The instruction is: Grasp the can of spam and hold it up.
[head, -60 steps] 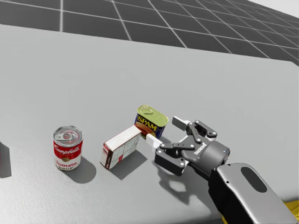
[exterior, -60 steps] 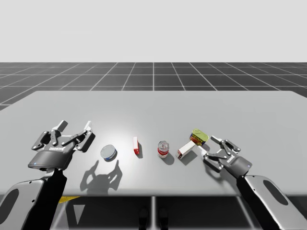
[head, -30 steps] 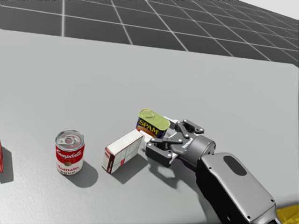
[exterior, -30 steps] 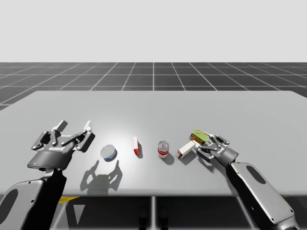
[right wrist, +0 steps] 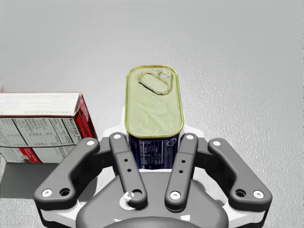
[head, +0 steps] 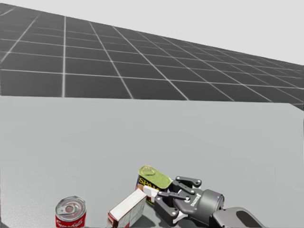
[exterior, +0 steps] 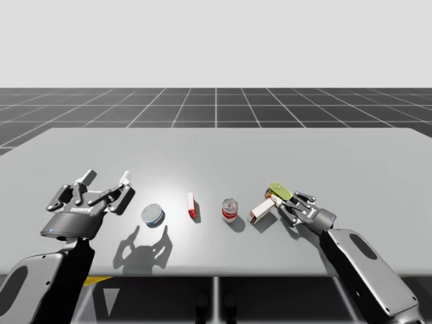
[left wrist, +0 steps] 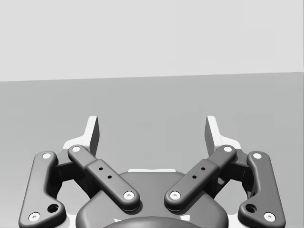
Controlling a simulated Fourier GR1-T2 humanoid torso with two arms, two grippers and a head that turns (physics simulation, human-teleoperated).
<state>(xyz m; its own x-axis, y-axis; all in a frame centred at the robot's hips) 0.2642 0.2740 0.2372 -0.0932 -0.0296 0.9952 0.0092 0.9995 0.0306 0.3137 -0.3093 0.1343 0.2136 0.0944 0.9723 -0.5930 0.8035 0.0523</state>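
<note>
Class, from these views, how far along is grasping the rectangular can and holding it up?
Done: my right gripper is at the yellow-topped blue can. In hand: it is shut on the can's two sides, so the grasp looks made. Left: the lift; the can appears low, beside the white and red box.

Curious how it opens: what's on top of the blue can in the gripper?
A yellow-green lid with a pull tab, nothing on it. Lower down, my right gripper covers the blue can.
</note>
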